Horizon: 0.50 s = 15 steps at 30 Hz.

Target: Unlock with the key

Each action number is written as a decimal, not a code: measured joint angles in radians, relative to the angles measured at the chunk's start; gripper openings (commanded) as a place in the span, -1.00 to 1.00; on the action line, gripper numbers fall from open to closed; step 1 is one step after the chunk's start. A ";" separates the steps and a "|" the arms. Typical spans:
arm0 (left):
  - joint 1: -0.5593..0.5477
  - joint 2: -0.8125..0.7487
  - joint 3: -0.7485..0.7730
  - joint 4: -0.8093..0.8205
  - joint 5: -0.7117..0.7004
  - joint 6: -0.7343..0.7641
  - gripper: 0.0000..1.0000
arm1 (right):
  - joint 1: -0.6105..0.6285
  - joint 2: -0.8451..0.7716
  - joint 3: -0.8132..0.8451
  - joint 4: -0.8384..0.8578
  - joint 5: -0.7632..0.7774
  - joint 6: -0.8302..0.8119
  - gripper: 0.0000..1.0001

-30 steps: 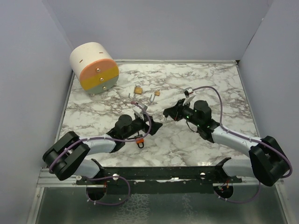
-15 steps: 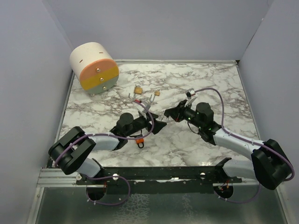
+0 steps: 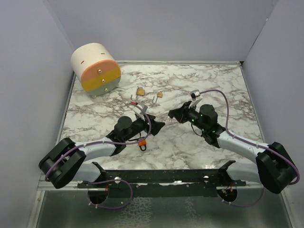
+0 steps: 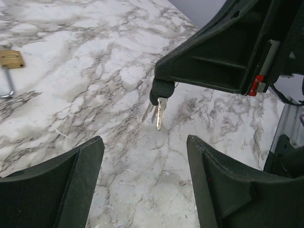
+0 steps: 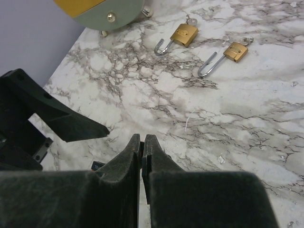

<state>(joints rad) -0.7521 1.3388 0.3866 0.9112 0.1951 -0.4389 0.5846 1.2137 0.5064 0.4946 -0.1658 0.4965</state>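
Observation:
My right gripper (image 3: 171, 115) is shut on a small silver key (image 4: 160, 112); the key hangs blade down from its fingertips, above the marble, as the left wrist view shows. In the right wrist view the shut jaws (image 5: 142, 138) hide the key. My left gripper (image 3: 158, 127) is open and empty, facing the key from the left, a short gap away (image 4: 145, 142). Two brass padlocks lie farther back with shackles swung open: one on the left (image 3: 140, 90) (image 5: 184, 34), one on the right (image 3: 159, 94) (image 5: 236, 51). An orange padlock (image 3: 141, 141) lies beside my left wrist.
A cylindrical drawer unit (image 3: 95, 69) with orange, yellow and green fronts stands at the back left corner. Grey walls close the marble table (image 3: 213, 80) on three sides. A black rail (image 3: 161, 176) runs along the near edge.
My left gripper pushed a little toward the key, then drew slightly back, still open. My right gripper drifted slightly right with the key still held.

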 measured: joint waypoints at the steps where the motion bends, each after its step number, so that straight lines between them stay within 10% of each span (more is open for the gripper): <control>1: 0.000 -0.031 -0.006 -0.028 -0.022 -0.002 0.44 | -0.002 0.000 -0.001 0.000 0.006 0.000 -0.99; 15: -0.010 -0.408 -0.039 -0.690 -0.381 -0.242 0.38 | -0.009 0.000 -0.056 0.002 0.068 0.002 -0.99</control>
<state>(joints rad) -0.7616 0.9306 0.3473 0.2214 -0.1856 -0.6807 0.5758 1.2137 0.4507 0.4965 -0.0978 0.4988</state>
